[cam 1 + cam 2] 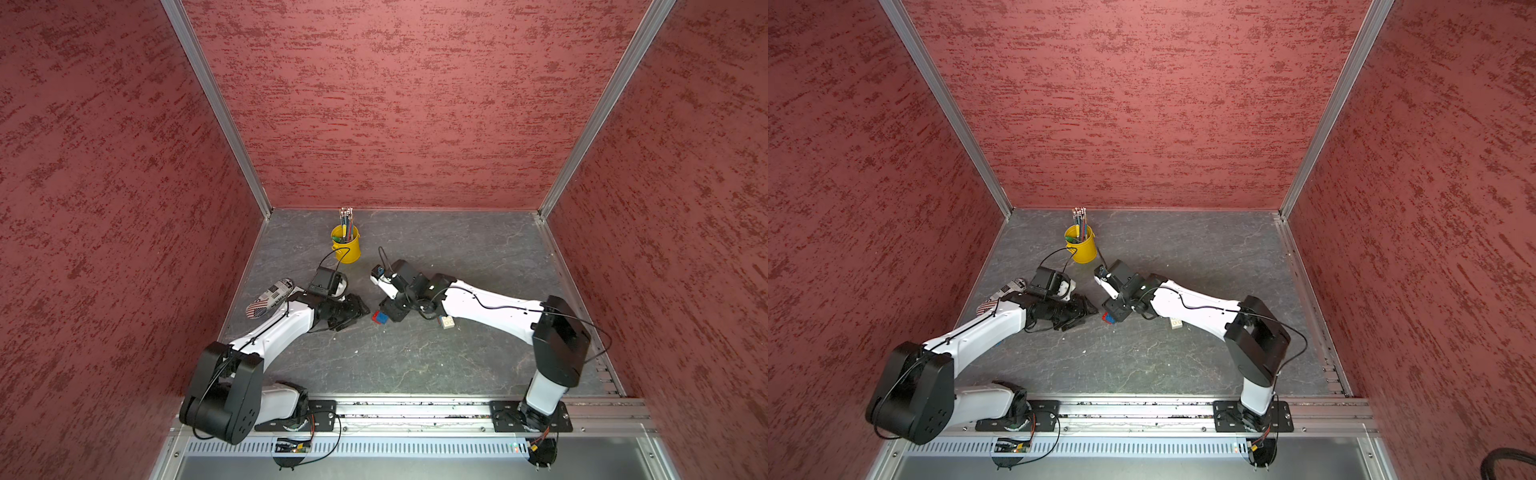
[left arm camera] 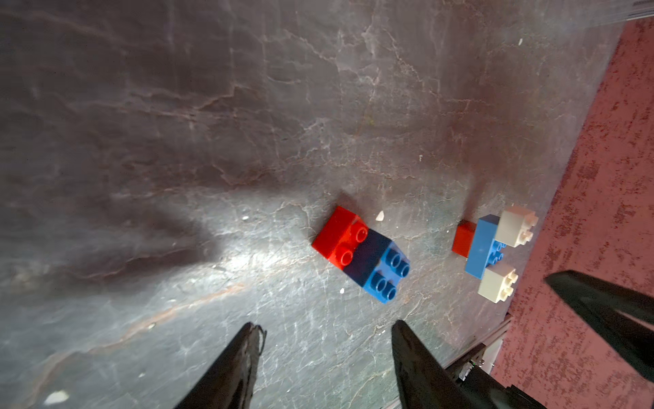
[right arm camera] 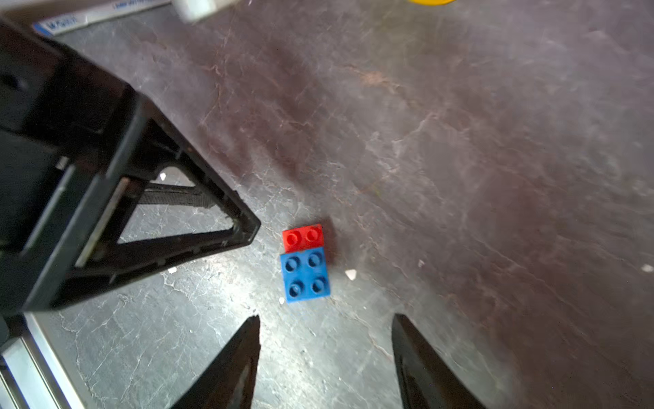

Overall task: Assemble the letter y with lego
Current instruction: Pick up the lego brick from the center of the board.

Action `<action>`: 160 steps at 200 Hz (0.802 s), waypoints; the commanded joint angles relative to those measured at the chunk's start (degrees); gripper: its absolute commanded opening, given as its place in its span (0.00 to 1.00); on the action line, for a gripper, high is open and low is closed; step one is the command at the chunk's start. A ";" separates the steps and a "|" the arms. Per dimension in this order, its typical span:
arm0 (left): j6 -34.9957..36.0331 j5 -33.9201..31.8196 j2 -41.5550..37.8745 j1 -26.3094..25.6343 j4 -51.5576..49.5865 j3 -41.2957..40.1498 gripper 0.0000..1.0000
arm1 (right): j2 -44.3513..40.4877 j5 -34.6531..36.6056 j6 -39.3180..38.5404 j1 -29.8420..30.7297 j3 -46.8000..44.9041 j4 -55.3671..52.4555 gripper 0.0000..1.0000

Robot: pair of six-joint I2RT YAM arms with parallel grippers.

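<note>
Red brick [image 2: 338, 235] half under blue brick [image 2: 385, 276] — left gripper [image 2: 326, 324], right gripper [image 3: 327, 316] both spread, empty

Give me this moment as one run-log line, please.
left gripper: open, empty | right gripper: open, empty | red-blue pair: on table, ungripped | white-blue-red cluster: on table, apart | status: halves unjoined

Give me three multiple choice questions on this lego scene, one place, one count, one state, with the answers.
1. The red-blue pair lies: A) flat on the table; B) inside a box; C) lifted in the air.
2. White bricks on the blue bar: A) one; B) two; C) four.
3. The right gripper is: A) shut on a brick; B) open, empty; C) shut, empty.
Answers: A, it rests on the table; B, one at each end of the bar; B, its fingers stand apart, nothing between.
</note>
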 commanded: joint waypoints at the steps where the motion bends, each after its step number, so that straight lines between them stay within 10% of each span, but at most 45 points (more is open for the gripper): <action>1: -0.72 4.09 0.83 0.30 5.95 -1.21 0.62 | -5.23 3.15 7.46 -3.03 -4.36 4.90 0.63; 160: -4.40 14.70 9.49 2.41 26.44 -9.44 0.57 | -11.60 4.93 15.83 -8.85 -13.50 8.25 0.54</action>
